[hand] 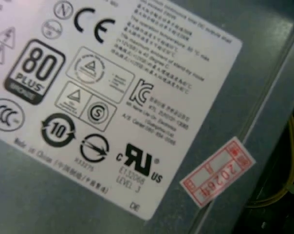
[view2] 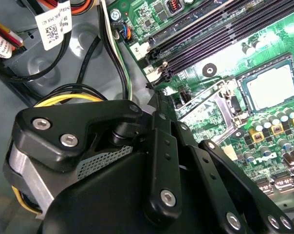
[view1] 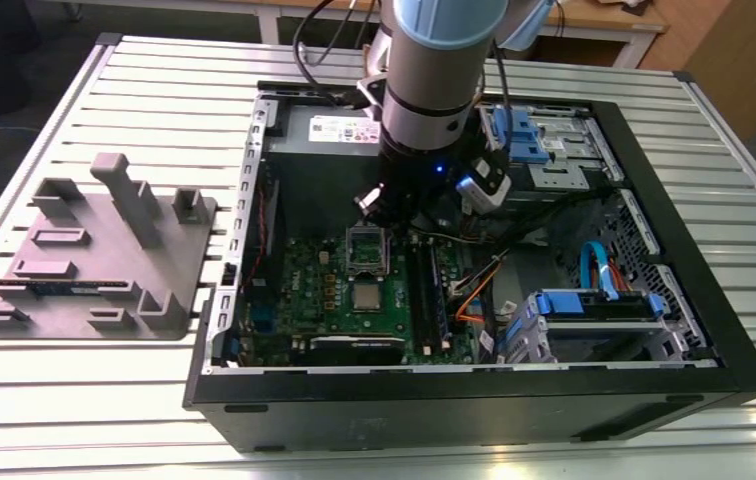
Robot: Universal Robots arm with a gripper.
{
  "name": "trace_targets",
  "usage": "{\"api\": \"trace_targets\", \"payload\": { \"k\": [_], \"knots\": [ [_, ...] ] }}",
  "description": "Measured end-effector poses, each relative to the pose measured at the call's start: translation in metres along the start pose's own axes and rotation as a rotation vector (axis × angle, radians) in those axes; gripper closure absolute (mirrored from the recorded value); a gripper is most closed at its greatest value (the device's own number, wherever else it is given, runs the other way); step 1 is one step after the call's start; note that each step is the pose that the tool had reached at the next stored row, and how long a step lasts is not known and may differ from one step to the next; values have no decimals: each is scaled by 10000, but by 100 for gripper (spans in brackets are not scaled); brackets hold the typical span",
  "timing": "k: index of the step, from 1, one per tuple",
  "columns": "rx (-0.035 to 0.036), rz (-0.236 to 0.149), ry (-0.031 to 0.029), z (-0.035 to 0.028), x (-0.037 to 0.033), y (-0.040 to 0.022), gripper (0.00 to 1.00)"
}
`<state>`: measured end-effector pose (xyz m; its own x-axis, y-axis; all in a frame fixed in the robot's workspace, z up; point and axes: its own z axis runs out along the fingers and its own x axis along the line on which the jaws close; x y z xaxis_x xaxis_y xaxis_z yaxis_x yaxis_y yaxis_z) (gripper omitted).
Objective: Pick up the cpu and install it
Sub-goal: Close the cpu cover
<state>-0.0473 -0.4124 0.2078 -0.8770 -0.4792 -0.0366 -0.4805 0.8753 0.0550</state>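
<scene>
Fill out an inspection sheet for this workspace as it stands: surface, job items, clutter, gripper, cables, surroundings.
Surface: slatted metal table, carrying an open computer case.
Job's things: the cpu lies flat in its socket on the motherboard; the socket frame beside it is swung open.
Clutter: grey fixture block on the table, to the exterior view's left of the case.
Gripper: the gripper hangs over the motherboard near the socket frame, apart from the cpu.
Cables: orange cable and blue cable inside the case; yellow wires close to the gripper.
Surroundings: wooden furniture beyond the table.
</scene>
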Motion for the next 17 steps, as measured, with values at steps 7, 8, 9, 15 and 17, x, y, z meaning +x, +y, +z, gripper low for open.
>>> {"api": "trace_targets", "payload": {
  "k": [7, 8, 9, 15, 17],
  "knots": [
    [6, -263, 23, -18, -34, -24, 90],
    [4, -297, 26, -17, -34, -23, 90],
    [4, -344, 30, -16, -33, -23, 90],
    [-11, -759, 51, -2, -33, -23, 90],
    [-12, -797, 53, 5, -31, -23, 90]
  ]
}}
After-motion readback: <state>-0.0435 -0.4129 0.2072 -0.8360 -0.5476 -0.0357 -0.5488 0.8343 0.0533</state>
